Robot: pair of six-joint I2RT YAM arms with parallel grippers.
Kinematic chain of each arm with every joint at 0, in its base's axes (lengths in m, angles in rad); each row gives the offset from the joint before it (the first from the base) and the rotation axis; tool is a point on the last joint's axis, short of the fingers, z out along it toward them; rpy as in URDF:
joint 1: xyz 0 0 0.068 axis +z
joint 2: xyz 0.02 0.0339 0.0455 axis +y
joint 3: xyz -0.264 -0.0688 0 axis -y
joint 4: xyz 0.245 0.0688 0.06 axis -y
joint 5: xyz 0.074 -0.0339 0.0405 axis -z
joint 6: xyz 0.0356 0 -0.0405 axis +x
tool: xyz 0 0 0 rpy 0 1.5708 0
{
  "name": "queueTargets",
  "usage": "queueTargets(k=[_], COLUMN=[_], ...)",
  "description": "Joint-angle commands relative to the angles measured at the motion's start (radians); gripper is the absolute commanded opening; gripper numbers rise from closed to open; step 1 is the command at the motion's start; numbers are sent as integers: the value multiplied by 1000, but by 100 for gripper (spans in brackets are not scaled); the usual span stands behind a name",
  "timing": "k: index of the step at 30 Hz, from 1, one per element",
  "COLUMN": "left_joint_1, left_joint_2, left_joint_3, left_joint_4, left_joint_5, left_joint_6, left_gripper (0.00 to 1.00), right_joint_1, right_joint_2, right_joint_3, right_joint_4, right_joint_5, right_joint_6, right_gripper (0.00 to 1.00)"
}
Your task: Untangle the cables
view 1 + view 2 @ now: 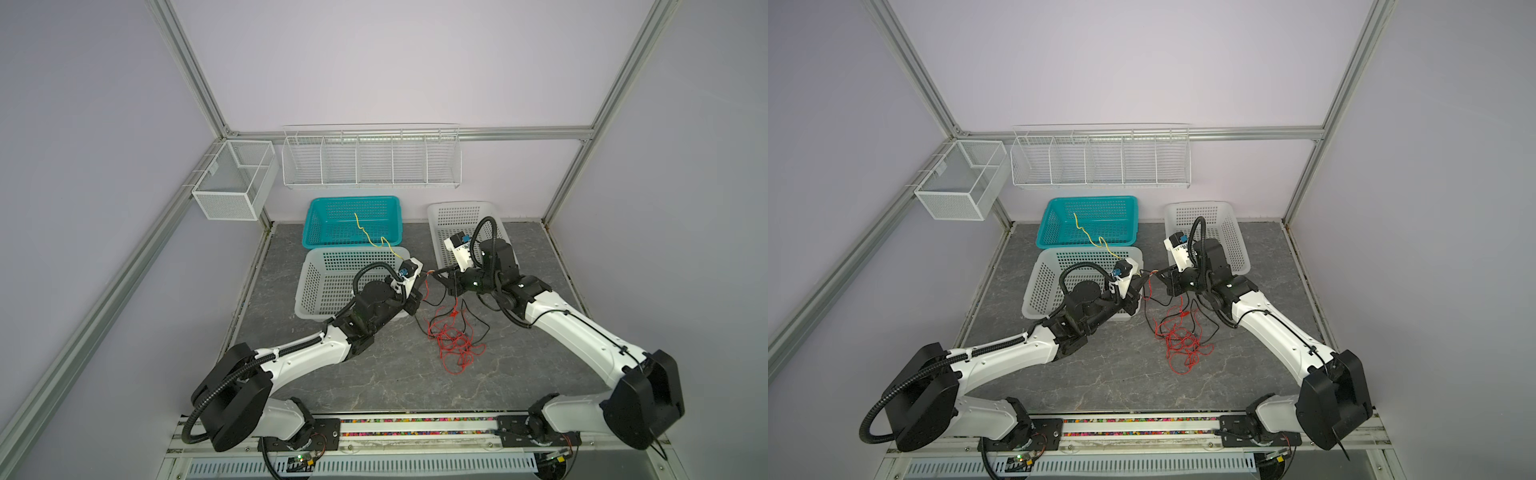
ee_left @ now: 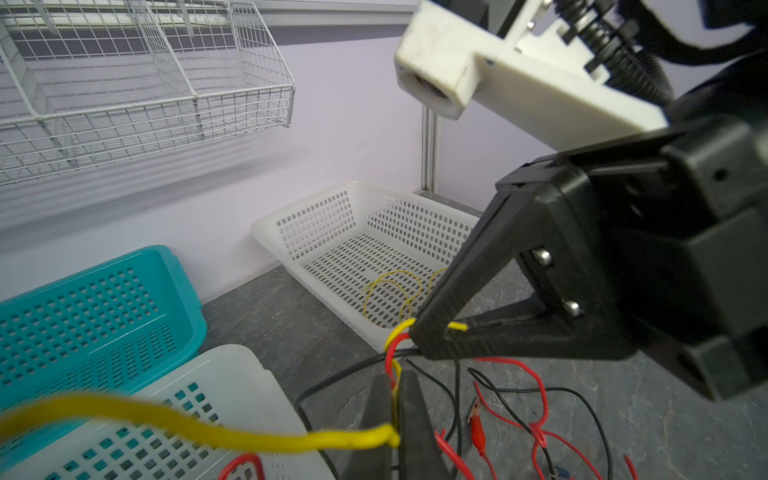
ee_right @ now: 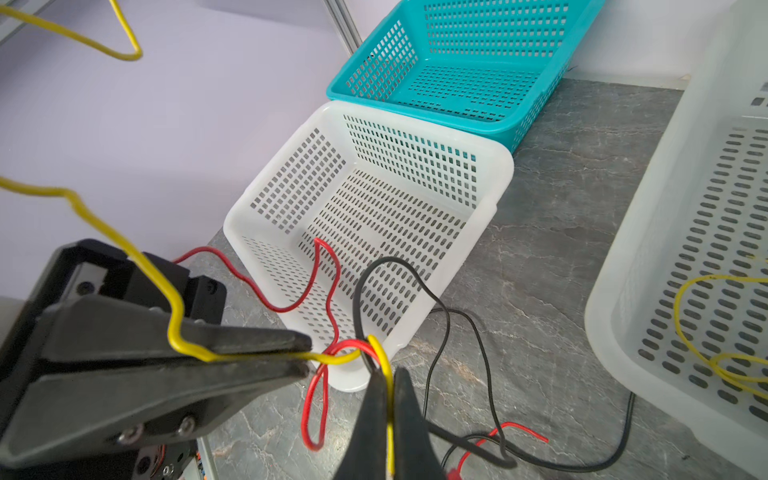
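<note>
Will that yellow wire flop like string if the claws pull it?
Probably not. The yellow wire keeps its kinks and stands up in the air beyond the left claw, so it looks springy. A red wire seems hooked round it by the right claw, so it might tag along.

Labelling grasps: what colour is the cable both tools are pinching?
Yellow cable, clearest in the right wrist view.

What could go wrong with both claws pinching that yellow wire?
Left claw and right claw both pinch the thin yellow wire close together; pulling apart may tighten the thin red wire looped over it. Strands hang from there to the red wire tangle on the grey stone-patterned table; lifting may drag it.
</note>
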State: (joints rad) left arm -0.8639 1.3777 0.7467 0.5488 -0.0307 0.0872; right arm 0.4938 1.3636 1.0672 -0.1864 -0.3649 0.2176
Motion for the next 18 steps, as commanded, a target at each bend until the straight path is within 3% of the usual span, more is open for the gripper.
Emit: queueTargets(k=[1,3,12,18], left_joint_1=[28,28,27,20], left_joint_2=[-66,-55,4,55], left_joint_3=[-5,12,80,141], left_joint_4=[55,30,-100,-195], left_joint_5=[-39,-38,8,118], left_joint_6=[-11,-5,21,41], left_gripper=[0,0,0,0], right_joint_1=[-98,-99,-75,-61], right_joint_2=[36,33,-129,-110], right_joint_3=[-30,-21,-11,45], right_joint_4=[-32,-38,20,64], right_joint_5=[231,212,197,109], right_joint_6=[21,18,-24,-2], right_gripper=[6,7,46,55])
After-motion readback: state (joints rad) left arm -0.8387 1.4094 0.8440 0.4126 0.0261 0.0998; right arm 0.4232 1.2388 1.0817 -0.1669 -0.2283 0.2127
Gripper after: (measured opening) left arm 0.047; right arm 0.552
